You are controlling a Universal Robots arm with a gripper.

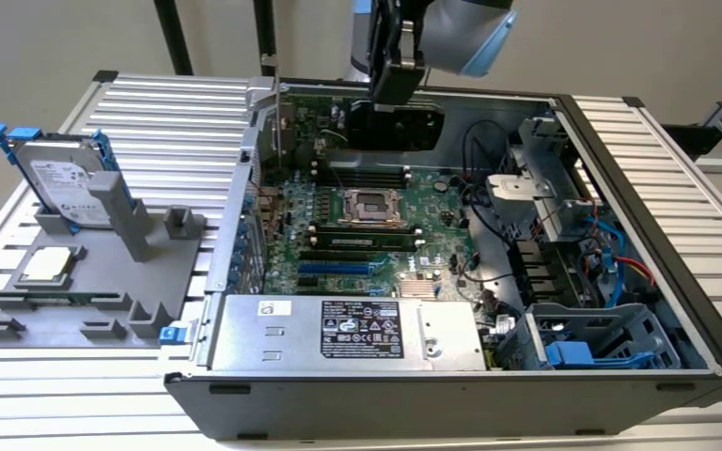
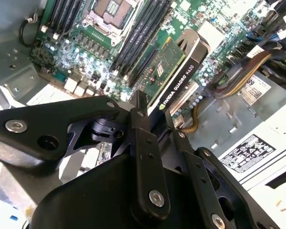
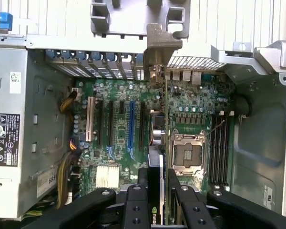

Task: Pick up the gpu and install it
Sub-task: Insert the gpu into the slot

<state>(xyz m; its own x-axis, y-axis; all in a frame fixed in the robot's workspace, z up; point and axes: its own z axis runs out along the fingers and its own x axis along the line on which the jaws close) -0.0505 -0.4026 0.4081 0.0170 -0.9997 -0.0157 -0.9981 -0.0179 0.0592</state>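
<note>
Above the open computer case (image 1: 462,406), your pincer (image 1: 393,99) is pinching the gpu (image 1: 393,129) by its upper edge. The card hangs edge-down over the motherboard (image 1: 349,256), beside the empty processor socket (image 3: 187,155), with its silver bracket (image 3: 159,47) toward the case's rear slots. The hard drive (image 1: 60,178) stands on the desk (image 1: 148,108).

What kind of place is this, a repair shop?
Probably a robotics test bench, not a shop: an open dark-grey metal computer case sits on a ribbed aluminium table, a grey plastic holder holds a silver hard drive, and a black claw grips a thin green-and-black graphics card.
</note>
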